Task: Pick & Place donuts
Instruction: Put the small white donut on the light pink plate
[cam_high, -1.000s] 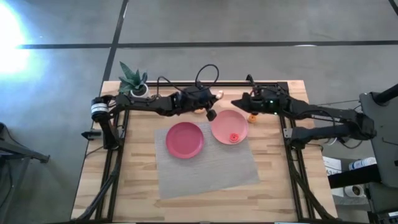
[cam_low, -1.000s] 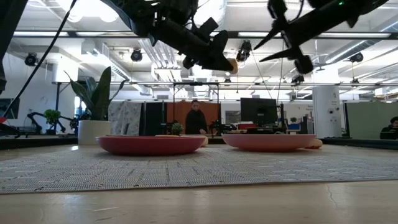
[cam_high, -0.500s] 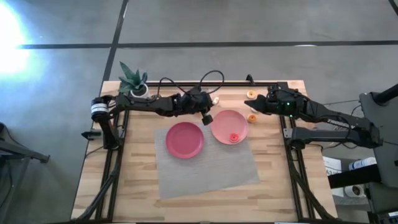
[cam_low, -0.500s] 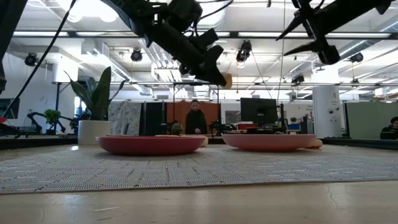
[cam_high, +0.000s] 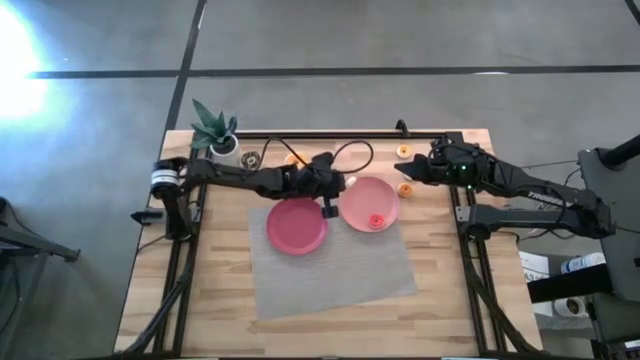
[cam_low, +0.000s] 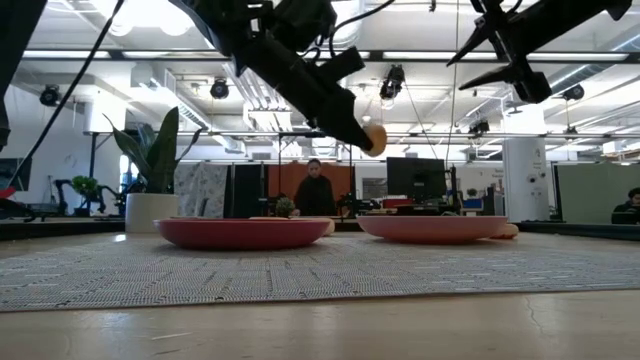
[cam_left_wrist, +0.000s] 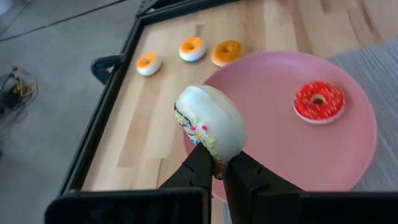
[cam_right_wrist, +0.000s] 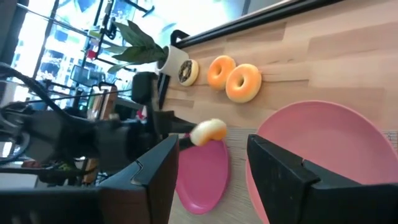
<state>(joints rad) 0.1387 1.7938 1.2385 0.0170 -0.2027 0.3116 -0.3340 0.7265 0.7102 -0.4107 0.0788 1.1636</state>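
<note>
My left gripper (cam_left_wrist: 219, 163) is shut on a white-iced donut with sprinkles (cam_left_wrist: 208, 121), held in the air over the left rim of the pink plate (cam_high: 362, 195). A red donut (cam_high: 376, 221) lies flat on that plate. My right gripper (cam_right_wrist: 214, 180) hangs open above the table's far right part, beside two tiny orange donuts (cam_high: 404, 152) (cam_high: 406, 189). A dark brown donut (cam_right_wrist: 187, 71) and two orange ones (cam_right_wrist: 221, 70) (cam_right_wrist: 243, 83) lie flat near the far edge. The magenta plate (cam_high: 297, 224) holds nothing. My left gripper pinches the white-iced donut between its two fingers at the rim nearest the wrist (cam_left_wrist: 214, 155). The donut sticks out beyond the fingertips with its iced face turned sideways. It is lifted clear of table and plate (cam_low: 373, 137).
A potted green plant (cam_high: 215, 130) stands at the far left corner. Both plates sit on a grey mat (cam_high: 330, 270), whose near part is bare. A black rail (cam_high: 340, 135) runs along the far edge. A person (cam_low: 315, 190) stands in the room behind.
My left gripper has carried the white-iced donut from the far edge toward the near edge and somewhat down, to a place over the pink plate's left rim. My right gripper has drawn back toward the table's right, staying open, then held still.
</note>
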